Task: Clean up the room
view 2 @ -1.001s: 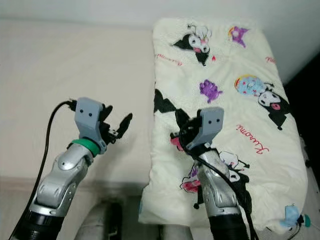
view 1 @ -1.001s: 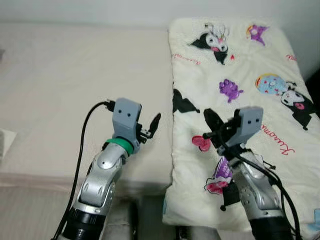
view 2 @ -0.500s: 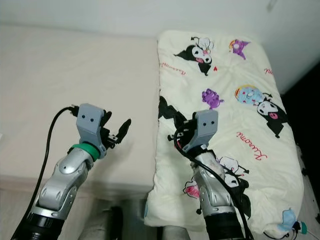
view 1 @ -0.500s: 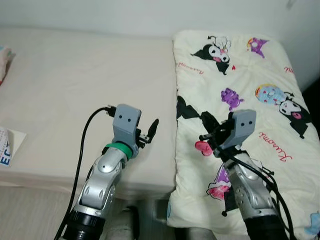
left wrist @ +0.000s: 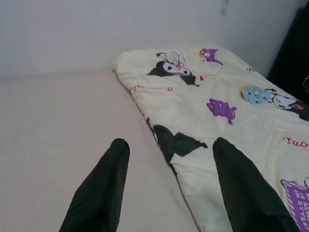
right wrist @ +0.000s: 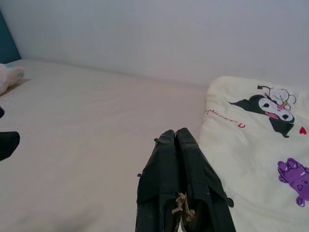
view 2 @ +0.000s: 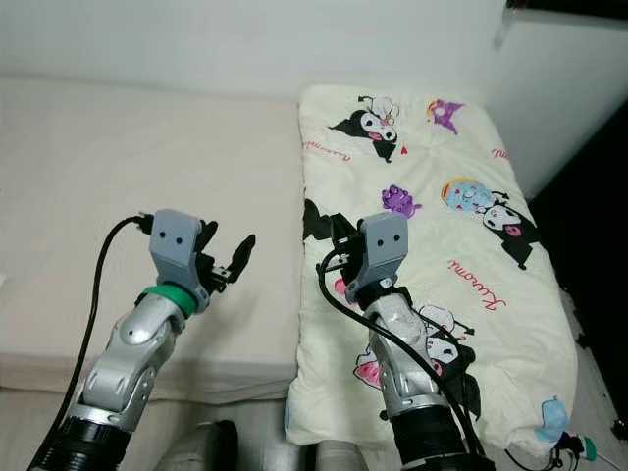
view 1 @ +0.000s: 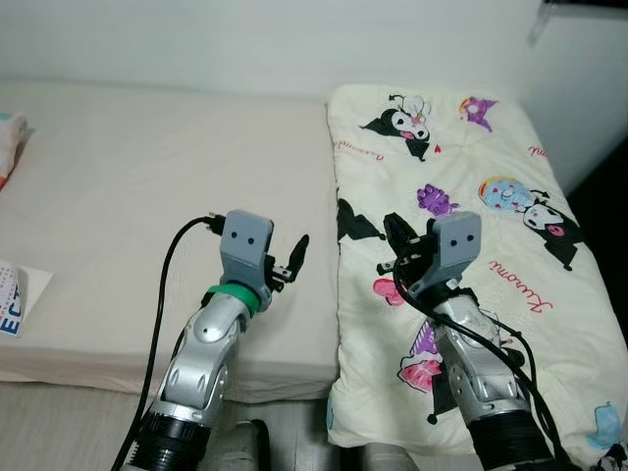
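Note:
A cream blanket (view 1: 471,177) printed with cartoon figures lies flat along the right side of a beige bed (view 1: 147,167). My left gripper (view 1: 291,260) hovers open over the bare mattress, close to the blanket's left edge. In the left wrist view its two black fingers (left wrist: 104,183) stand wide apart with nothing between them, framing that blanket (left wrist: 217,82) edge. My right gripper (view 1: 394,234) is held above the left part of the blanket. Its fingers (right wrist: 166,164) are pressed together and hold nothing.
A white wall runs behind the bed. A printed paper (view 1: 10,299) lies at the mattress's left edge, and a pink soft thing (right wrist: 7,77) sits further back on that side. A blue printed figure is on the blanket's near right corner. A dark gap (view 1: 608,177) borders the right.
The camera has pulled back and shifted, so more wall and the floor by the bed show. Both arms keep about the same pose, left fingers apart and right fingers together.

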Robot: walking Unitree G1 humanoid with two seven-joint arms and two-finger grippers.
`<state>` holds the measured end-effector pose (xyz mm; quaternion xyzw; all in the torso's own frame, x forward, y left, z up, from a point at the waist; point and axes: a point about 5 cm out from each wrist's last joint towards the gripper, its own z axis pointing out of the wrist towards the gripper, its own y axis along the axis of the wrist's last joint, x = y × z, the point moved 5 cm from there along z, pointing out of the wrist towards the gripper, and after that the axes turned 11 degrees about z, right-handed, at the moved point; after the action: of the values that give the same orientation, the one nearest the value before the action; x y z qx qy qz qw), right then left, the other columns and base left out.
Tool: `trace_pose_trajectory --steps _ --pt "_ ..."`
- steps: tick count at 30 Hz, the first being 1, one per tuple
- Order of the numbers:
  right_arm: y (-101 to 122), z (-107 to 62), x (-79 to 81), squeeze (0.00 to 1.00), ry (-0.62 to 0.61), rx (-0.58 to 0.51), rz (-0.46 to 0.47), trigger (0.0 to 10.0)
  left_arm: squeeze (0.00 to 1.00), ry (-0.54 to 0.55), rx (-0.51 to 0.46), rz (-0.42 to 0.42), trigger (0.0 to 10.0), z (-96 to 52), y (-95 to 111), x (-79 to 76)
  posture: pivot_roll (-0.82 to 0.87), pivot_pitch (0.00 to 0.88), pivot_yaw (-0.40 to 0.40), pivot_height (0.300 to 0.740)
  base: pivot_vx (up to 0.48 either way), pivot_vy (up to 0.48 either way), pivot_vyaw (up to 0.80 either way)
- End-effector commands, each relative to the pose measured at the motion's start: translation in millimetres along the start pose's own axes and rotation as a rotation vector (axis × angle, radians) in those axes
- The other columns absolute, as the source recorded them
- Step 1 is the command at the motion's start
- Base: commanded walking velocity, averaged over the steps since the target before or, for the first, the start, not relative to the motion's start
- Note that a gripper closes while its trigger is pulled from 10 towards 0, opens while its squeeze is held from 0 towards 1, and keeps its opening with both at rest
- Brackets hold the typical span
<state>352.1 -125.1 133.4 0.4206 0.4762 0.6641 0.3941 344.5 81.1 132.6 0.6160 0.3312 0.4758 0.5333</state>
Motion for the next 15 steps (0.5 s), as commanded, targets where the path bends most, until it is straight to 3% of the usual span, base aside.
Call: trace_pose_trajectory --steps 1,15 --pt "-4.5 -2.3 -1.8 0.0 -0.013 0.006 -0.002 10.0 0.0 -0.007 0.023 0.005 10.0 -0.6 -7.0 -0.9 -0.04 0.02 0.043 0.74 0.0 0.0 0.0" --pt "-9.4 0.3 2.5 0.0 -0.018 0.0 0.009 10.0 0.0 -0.007 0.014 0.015 10.0 0.1 -6.8 2.5 -0.03 0.024 0.054 0.74 -0.291 0.0 0.0"
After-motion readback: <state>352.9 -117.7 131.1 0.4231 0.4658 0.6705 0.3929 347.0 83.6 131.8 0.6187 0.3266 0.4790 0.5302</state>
